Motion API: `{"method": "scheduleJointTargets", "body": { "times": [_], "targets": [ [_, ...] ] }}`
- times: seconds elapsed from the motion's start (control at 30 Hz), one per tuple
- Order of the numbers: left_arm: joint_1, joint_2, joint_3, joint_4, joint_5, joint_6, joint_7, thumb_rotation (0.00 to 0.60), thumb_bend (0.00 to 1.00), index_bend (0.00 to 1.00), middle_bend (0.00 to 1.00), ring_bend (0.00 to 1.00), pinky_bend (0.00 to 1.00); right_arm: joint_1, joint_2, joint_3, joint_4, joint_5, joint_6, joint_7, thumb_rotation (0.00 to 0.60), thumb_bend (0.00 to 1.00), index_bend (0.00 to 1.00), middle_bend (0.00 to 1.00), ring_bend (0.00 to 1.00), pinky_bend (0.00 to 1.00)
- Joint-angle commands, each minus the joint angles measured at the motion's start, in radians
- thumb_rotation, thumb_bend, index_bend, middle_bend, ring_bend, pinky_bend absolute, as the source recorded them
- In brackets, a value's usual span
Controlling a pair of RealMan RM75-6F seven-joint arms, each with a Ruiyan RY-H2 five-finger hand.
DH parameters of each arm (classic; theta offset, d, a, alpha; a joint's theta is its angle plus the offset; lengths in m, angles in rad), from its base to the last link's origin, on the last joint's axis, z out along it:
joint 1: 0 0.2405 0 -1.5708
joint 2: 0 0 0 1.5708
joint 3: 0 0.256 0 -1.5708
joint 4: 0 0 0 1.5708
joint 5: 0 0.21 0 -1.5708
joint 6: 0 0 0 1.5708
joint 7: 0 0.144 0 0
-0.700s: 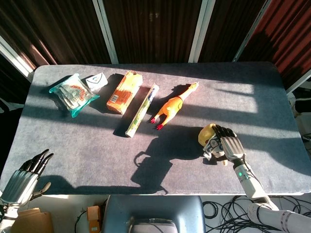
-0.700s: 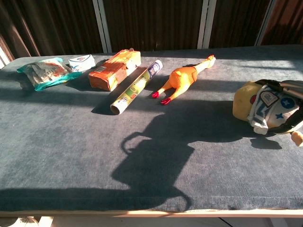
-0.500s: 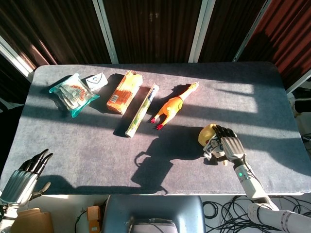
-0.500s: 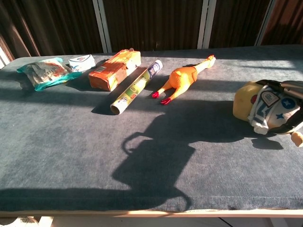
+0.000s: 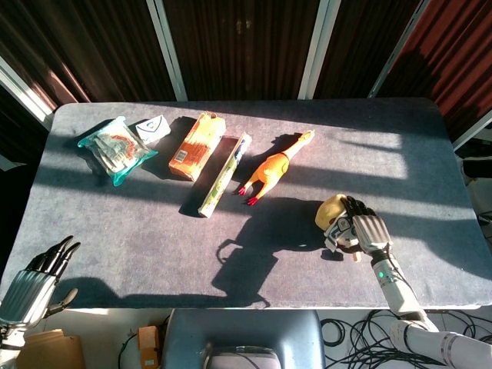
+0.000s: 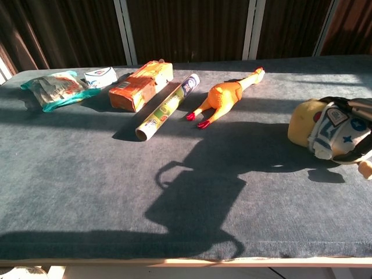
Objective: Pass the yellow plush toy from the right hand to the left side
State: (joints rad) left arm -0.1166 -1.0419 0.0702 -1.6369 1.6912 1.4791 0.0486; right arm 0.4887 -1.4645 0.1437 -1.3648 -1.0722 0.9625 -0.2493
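The yellow plush toy (image 5: 331,211) lies near the table's right front, its white and blue vest showing in the chest view (image 6: 304,120). My right hand (image 5: 363,231) grips it from the right side, with dark fingers wrapped over its body (image 6: 356,108). The toy sits low, at or just above the grey table (image 5: 138,231); I cannot tell whether it touches. My left hand (image 5: 34,281) hangs off the front left corner, fingers stretched out and holding nothing. The chest view does not show it.
Along the back left lie a teal snack bag (image 5: 115,150), a small white packet (image 5: 153,127), an orange box (image 5: 197,145), a printed tube (image 5: 225,174) and an orange rubber chicken (image 5: 275,165). My own shadow falls across the table's middle.
The right hand and plush toy have shifted slightly right. The left hand has barely moved at the corner. My shadow has slid right.
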Motion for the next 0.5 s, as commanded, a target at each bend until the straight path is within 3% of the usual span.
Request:
{"method": "scheduleJointTargets", "body": {
  "times": [0.03, 0.13, 0.27, 0.33, 0.5],
  "targets": [
    [0.002, 0.003, 0.0, -0.001, -0.001, 0.004, -0.005, 0.6, 0.29, 0.08, 0.0, 0.12, 0.26, 0.005, -0.04, 0.011, 0.052, 0.007, 0.026, -0.018, 0.6, 0.06, 0.14, 0.16, 0.28, 0.45],
    [0.002, 0.008, 0.002, -0.002, 0.003, 0.004, -0.02, 0.6, 0.29, 0.08, 0.0, 0.12, 0.26, 0.015, -0.099, 0.041, 0.135, 0.012, 0.034, 0.035, 0.6, 0.14, 0.49, 0.38, 0.51, 0.65],
    [0.004, 0.013, 0.0, -0.001, 0.001, 0.009, -0.031, 0.6, 0.29, 0.08, 0.0, 0.12, 0.26, 0.022, -0.164, 0.066, 0.237, -0.036, 0.071, 0.137, 0.6, 0.29, 0.79, 0.55, 0.68, 0.82],
    [0.005, 0.014, -0.002, -0.001, -0.004, 0.011, -0.038, 0.6, 0.29, 0.08, 0.0, 0.12, 0.26, 0.018, -0.187, 0.069, 0.258, -0.087, 0.106, 0.218, 0.6, 0.3, 0.86, 0.57, 0.69, 0.83],
    [0.007, 0.016, -0.007, -0.003, -0.013, 0.012, -0.04, 0.6, 0.29, 0.08, 0.0, 0.12, 0.26, 0.02, -0.193, 0.05, 0.223, -0.237, 0.185, 0.403, 0.6, 0.3, 0.88, 0.57, 0.69, 0.84]
  ]
}}
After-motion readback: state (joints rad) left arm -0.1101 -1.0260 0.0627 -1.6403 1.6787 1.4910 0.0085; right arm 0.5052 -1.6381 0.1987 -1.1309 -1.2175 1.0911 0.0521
